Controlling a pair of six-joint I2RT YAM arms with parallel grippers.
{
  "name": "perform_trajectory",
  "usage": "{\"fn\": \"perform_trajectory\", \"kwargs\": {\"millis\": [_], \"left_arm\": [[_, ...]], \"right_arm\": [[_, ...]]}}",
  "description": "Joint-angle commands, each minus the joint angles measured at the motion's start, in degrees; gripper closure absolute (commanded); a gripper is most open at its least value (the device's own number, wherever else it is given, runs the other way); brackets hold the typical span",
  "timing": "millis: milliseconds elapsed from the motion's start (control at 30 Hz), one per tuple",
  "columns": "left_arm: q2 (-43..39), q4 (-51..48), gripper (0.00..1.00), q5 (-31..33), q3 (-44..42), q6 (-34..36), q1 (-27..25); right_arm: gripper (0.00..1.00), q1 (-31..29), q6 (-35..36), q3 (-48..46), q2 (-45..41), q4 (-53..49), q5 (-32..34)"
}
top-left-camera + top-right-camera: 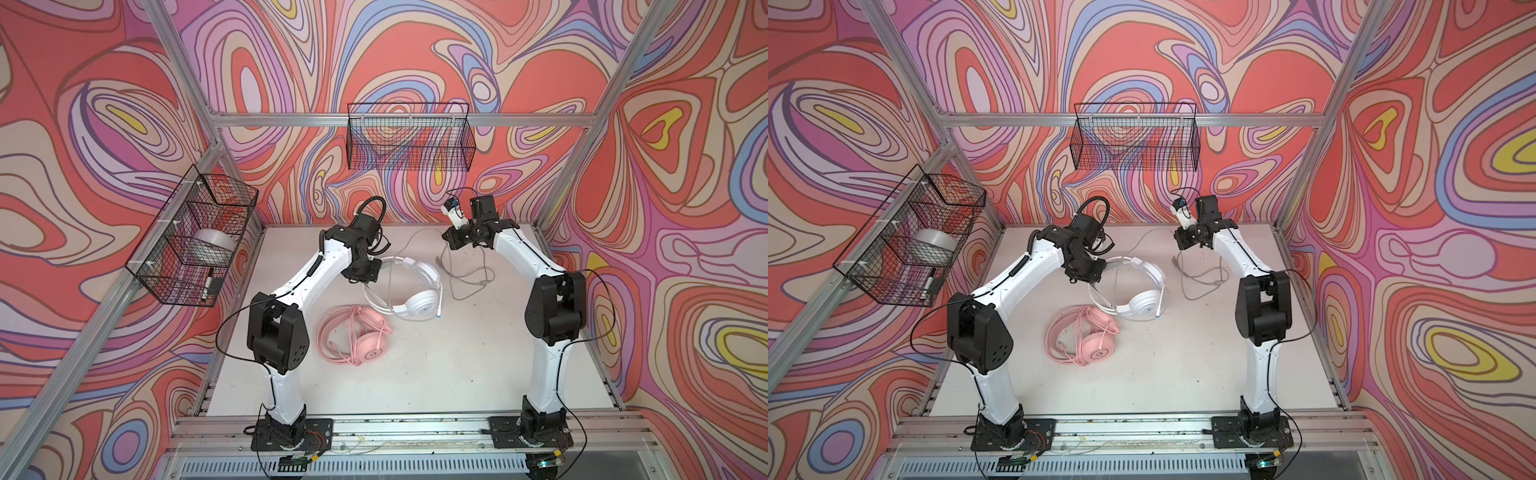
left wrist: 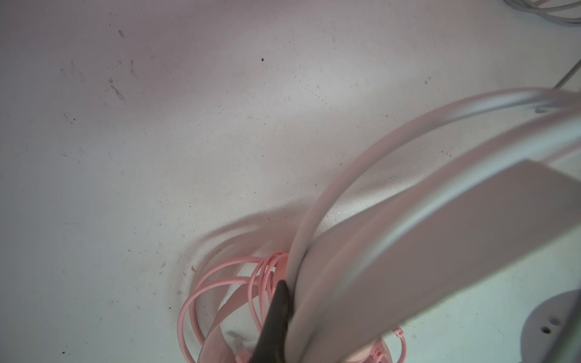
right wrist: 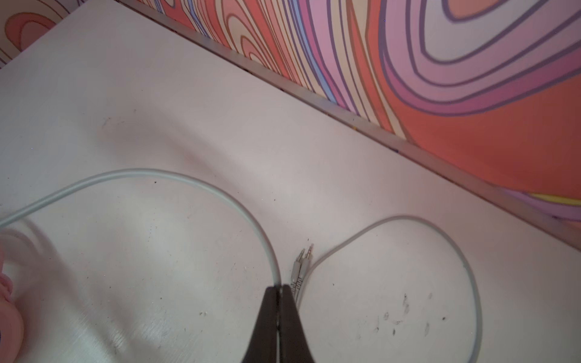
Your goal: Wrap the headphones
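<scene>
White headset (image 1: 419, 305) lies at the middle of the bench (image 1: 457, 374), its headband clamped in the left claw (image 2: 287, 292). Pink headset (image 1: 372, 347) lies just in front, cord looped over it. Right claw (image 3: 279, 287) is pinched on the grey cord (image 3: 188, 179) toward the back.

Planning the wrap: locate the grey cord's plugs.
Right wrist view: the plugs lie on the table beside the right pincer, which is shut on the grey cord.
</scene>
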State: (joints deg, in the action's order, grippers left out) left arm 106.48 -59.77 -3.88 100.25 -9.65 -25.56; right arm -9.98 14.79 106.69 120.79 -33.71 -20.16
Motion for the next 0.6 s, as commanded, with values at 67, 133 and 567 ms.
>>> {"fn": "perform_trajectory", "kwargs": {"millis": [67, 133, 567], "left_arm": [[-4.6, 2.1, 1.00, -4.3, -0.3, 0.1, -0.2], [-5.0, 2.1, 1.00, -5.1, 0.0, -0.9, 0.0], [-8.0, 4.8, 1.00, -12.9, -2.6, -6.2, 4.0]], "right_arm": [[1.00, 0.5, -5.9, -0.4, 2.7, -5.9, 2.7], [1.00, 0.5, -6.9, -4.8, 0.9, -4.1, 1.6], [1.00, 0.6, -11.9, -22.8, -4.4, 2.3, -1.5]]}}
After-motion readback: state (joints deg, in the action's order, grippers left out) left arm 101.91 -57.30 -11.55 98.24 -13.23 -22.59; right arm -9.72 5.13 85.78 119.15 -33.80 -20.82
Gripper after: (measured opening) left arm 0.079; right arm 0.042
